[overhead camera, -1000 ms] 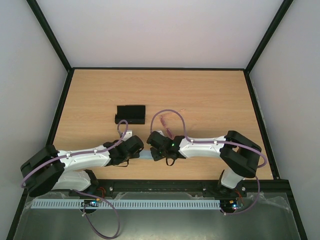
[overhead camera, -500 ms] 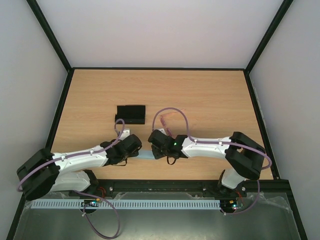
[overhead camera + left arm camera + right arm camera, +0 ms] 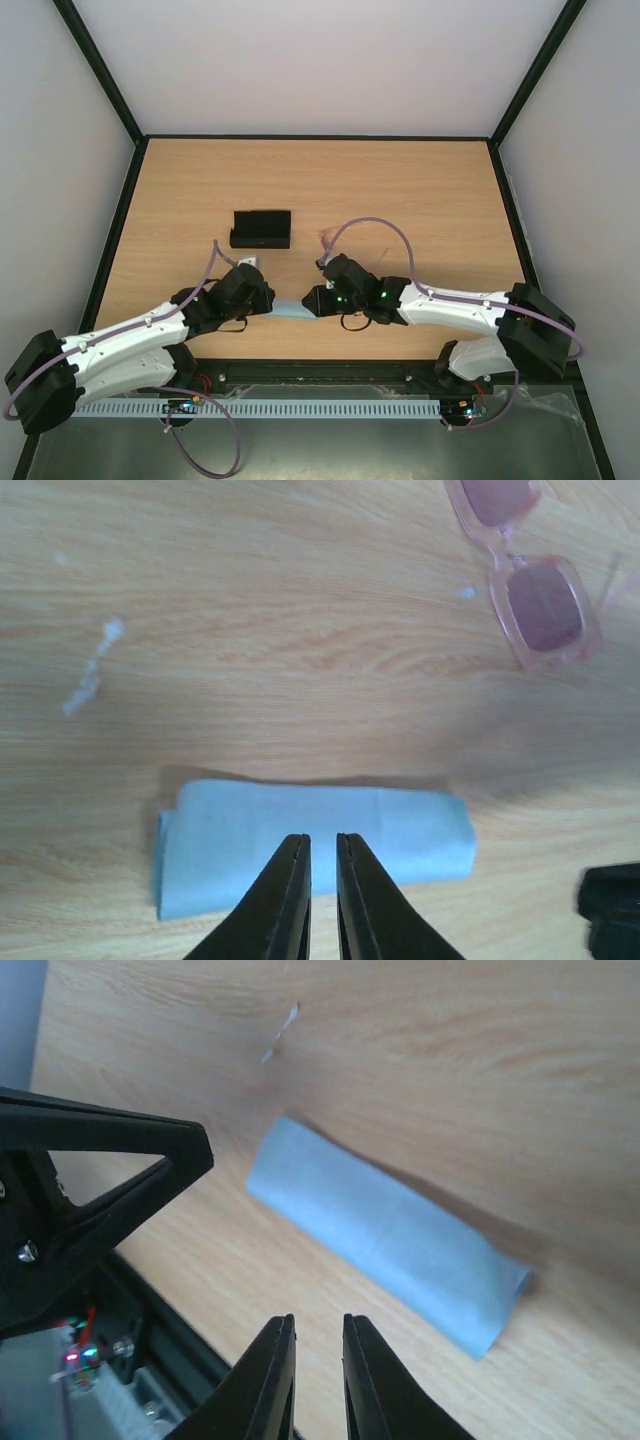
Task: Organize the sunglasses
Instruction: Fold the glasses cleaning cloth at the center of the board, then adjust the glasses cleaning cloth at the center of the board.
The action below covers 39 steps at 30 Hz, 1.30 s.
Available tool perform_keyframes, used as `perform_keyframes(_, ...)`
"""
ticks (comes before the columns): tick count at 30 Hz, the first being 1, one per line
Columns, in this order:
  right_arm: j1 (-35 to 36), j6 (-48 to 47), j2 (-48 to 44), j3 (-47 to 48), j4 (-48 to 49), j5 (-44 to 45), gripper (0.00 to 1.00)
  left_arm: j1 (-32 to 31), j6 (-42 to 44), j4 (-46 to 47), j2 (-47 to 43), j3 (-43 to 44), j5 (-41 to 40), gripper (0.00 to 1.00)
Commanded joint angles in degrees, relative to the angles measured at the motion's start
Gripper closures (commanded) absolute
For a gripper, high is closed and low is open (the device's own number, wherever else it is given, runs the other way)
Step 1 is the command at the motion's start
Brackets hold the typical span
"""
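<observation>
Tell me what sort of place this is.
Likely a robot lab test cell: a wood-grain tabletop boxed in by white wall panels on a black frame, two arms mounted at its near edge, and few props, such as translucent pink sunglasses and a folded light blue cloth.

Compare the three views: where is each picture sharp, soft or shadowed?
Top view: even light, table sharp. Left wrist view: cloth throws a thin shadow along its far edge; sunglasses slightly soft. Right wrist view: darker shadow beside the cloth; fingers soft.
</observation>
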Motion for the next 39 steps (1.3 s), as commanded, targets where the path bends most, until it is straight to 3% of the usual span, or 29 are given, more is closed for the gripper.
perform_keyframes(1, -0.96, 8.18, 1.24, -4.76, 16.26, -12.72, 0.85, 1.33, 1.24, 5.78, -2.65, -3.67, 12.19, 0.92)
perform_keyframes(9, -0.92, 11.34, 10.69, -4.63, 24.50, -13.74, 0.92, 2.72, 1.13, 11.15, -0.93, -8.09, 16.16, 0.98)
perform_keyframes(23, -1.02, 10.08, 19.70, -0.25, 23.71, -10.94, 0.96, 5.11, 4.50, 16.35, 9.20, -7.34, 15.17, 0.98)
perform_keyframes(39, -1.06, 9.40, 23.91, -1.00, 23.30, -9.70, 0.98, 5.34, 4.25, 18.02, 12.11, -8.98, 13.57, 0.98)
